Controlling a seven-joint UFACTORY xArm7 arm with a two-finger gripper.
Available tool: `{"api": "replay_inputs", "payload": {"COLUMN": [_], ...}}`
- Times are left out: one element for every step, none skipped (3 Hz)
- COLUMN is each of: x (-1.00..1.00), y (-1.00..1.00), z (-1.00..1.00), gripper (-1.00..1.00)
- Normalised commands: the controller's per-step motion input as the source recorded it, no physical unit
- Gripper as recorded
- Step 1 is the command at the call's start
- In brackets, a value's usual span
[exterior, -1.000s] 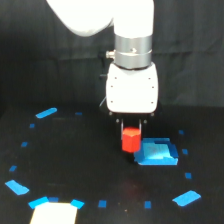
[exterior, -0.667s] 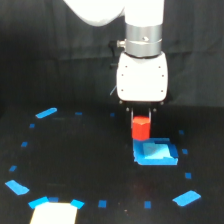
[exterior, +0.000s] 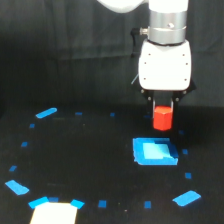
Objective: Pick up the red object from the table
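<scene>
Here, the table (exterior: 75, 150) fills the lower frame, a black surface dotted with blue tape marks. The white arm (exterior: 165, 60) comes down from the upper right. Below it, right of centre, lies a blue square patch (exterior: 154, 152). The gripper (exterior: 163, 116) has its jaws closed narrowly around the red object (exterior: 162, 118), which hangs above the patch, clear of the table.

One red object (exterior: 162, 118), one white hand (exterior: 163, 107), one black counter (exterior: 90, 160). On the counter: one large blue square patch (exterior: 154, 152) right of centre, four larger slanted blue tape pieces toward the frame edges, about a dozen small blue marks, one pale sheet (exterior: 54, 213) at lower left
</scene>
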Motion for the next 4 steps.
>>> {"api": "replay_inputs", "payload": {"x": [0.40, -0.29, 0.12, -0.32], "y": [0.39, 0.63, 0.57, -0.77], "z": [1.00, 0.87, 0.76, 0.11], "gripper": [-0.70, -0.44, -0.81, -1.00]}}
